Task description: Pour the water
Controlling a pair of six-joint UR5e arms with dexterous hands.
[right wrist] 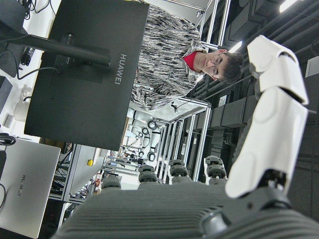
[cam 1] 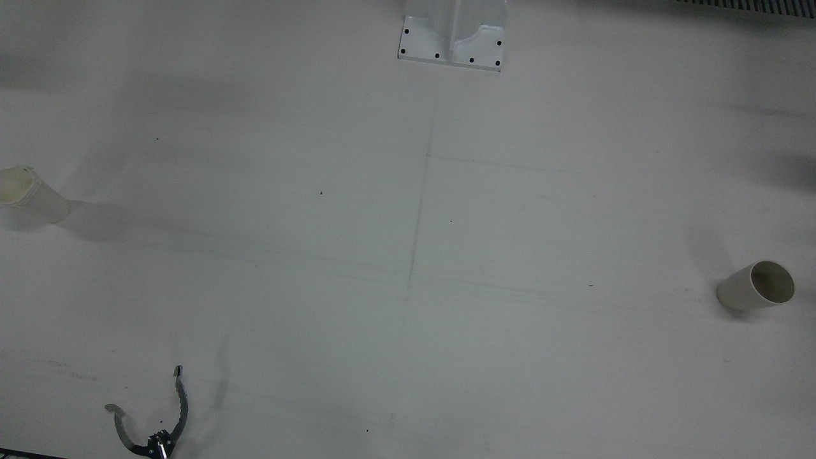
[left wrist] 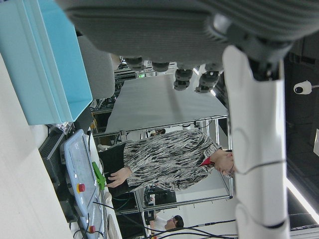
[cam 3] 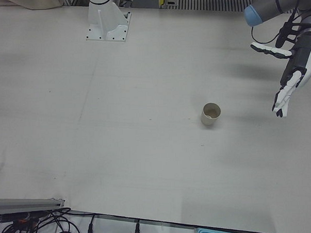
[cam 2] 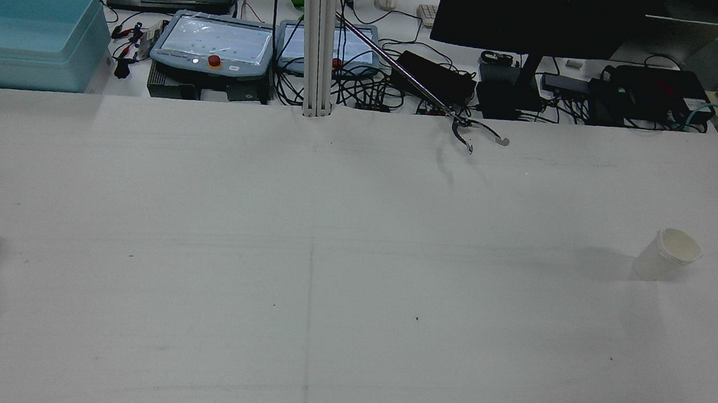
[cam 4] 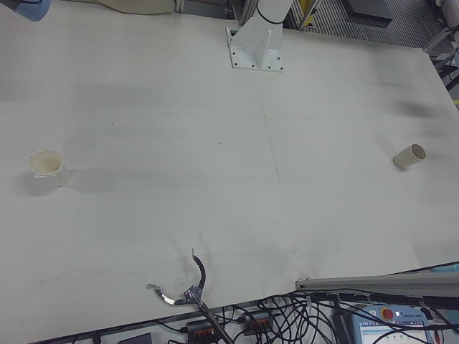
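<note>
**Two cups standing apart, both hands empty**

We are seeing a beige cup (cam 1: 757, 285) standing upright near the tabletop's left edge. A white cup (cam 1: 29, 193) is standing near the right edge, well apart from it. Our left hand (cam 3: 290, 72) is hovering beyond the beige cup, fingers spread, holding nothing. Our right hand (right wrist: 234, 164) is showing only in its own camera, fingers extended, nothing in it. A grabber tool (cam 1: 156, 417) is lying at the operators' edge.

White table (cam 1: 408, 255), two cups (cam 1: 756, 285) (cam 1: 29, 193), tongs (cam 1: 156, 421)
</note>
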